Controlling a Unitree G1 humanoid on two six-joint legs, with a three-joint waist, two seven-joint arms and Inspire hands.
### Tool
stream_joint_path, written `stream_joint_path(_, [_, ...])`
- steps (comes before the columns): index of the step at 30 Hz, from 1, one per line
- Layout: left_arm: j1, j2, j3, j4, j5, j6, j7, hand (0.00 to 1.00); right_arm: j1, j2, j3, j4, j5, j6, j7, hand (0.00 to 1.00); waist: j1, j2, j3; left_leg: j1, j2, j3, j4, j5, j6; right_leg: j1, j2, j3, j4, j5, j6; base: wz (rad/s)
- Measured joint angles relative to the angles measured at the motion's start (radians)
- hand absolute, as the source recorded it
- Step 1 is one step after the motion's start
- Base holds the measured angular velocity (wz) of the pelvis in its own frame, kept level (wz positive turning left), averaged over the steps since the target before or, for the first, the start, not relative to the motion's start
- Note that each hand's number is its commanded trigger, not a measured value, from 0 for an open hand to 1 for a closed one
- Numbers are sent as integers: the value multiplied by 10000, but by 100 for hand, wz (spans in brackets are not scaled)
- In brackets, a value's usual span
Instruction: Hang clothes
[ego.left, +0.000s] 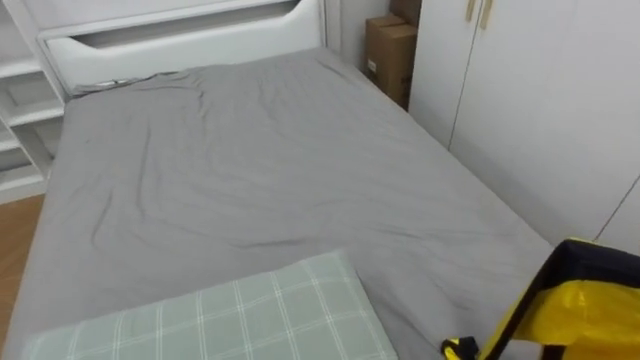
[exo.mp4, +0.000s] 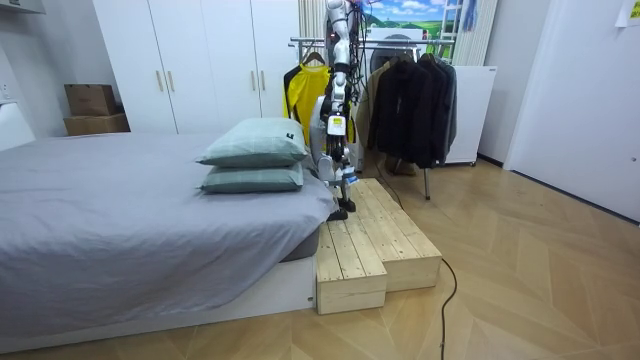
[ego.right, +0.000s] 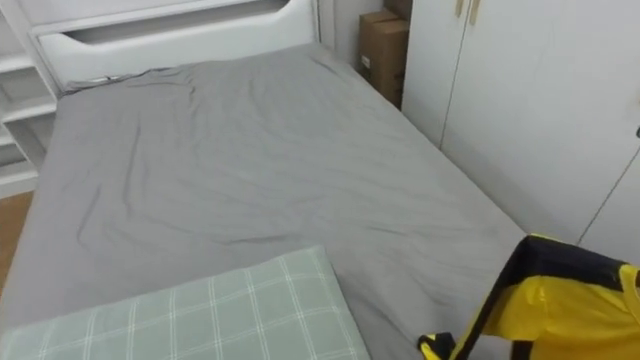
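We judge the hanging to be close to done, or just being finished: the yellow fabric garment with dark trim (exo.mp4: 303, 92) already hangs upright from the metal clothes rail (exo.mp4: 385, 42), which stands just past the pillow end of the wide bed under its grey sheet (ego.left: 260, 170). In the eye views the same garment sits off the bed's near corner, on the side of the white wardrobe doors (ego.left: 540, 100), clear of the sheet and not touching it. No loose clothing lies on the bed; its sheet carries only two pale green checked pillows (ego.left: 260, 315) at the near end, so we see nothing waiting to be picked up. What may be left is seating the hanger firmly, though we cannot see whether the hook is fully over the rail. The robot stands on the low wooden plank platform (exo.mp4: 375, 240) set against the bed's pillow end, with its arms hanging down. The hand (exo.mp4: 338, 12) we see is lowered, well below the rail, beside the bed's pillow end. We cannot tell which hand it is, but it is open and does not grip the hanger. Dark coats (exo.mp4: 415, 95) hang further along, on the side away from the bed.
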Motion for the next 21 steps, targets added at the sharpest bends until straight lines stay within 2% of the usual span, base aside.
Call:
stream_joint_path(5, [-121,15,-234,-43,8,-42,-22,0,-121,-58,105,-46,-815,-18,-3,0,-2,38,-4,181,-236,7,-387,80,192,-48,-314,-29,427,88,150,13])
stream_joint_path(6, [-114,43,-339,-41,7,-42,-22,0,-117,-85,239,-54,-851,-24,0,0,6,70,2,207,-262,7,-384,43,253,-41,-351,129,478,121,203,12])
stream_joint_path(10, [-102,80,-376,124,78,-45,-24,0,-138,-151,360,-57,-875,-41,23,0,166,99,8,208,-309,35,-378,-81,465,-111,-531,241,689,213,353,1])
stream_joint_path(13, [-87,104,-371,236,101,-42,-25,0,-130,-152,367,-54,-899,-64,50,0,226,81,27,204,-471,-54,-363,-159,688,-191,-710,684,959,268,443,13])
stream_joint_path(16, [-45,125,-359,340,241,35,-25,0,-115,-149,376,-64,-1240,-87,78,0,239,9,31,232,-743,-228,-378,-198,930,-206,-769,1466,994,313,521,20])
stream_joint_path(18, [-49,155,-389,448,260,91,-21,0,-116,-143,502,-115,-1257,-93,11,0,219,-46,22,239,-973,-640,-378,-243,1124,-164,-792,2259,995,373,625,39])
stream_joint_path(19, [-47,168,-389,455,260,98,-14,0,-118,-133,549,-115,-1258,-93,-31,0,220,-63,27,251,-1015,-722,-373,-257,1170,-152,-795,2412,1012,385,643,49])
stream_joint_path(21, [-30,223,-525,439,259,207,13,0,-97,-114,779,-153,-1261,-93,-152,0,207,-132,37,354,-1205,-1207,-375,-327,1324,-161,-764,3302,1115,427,674,55])
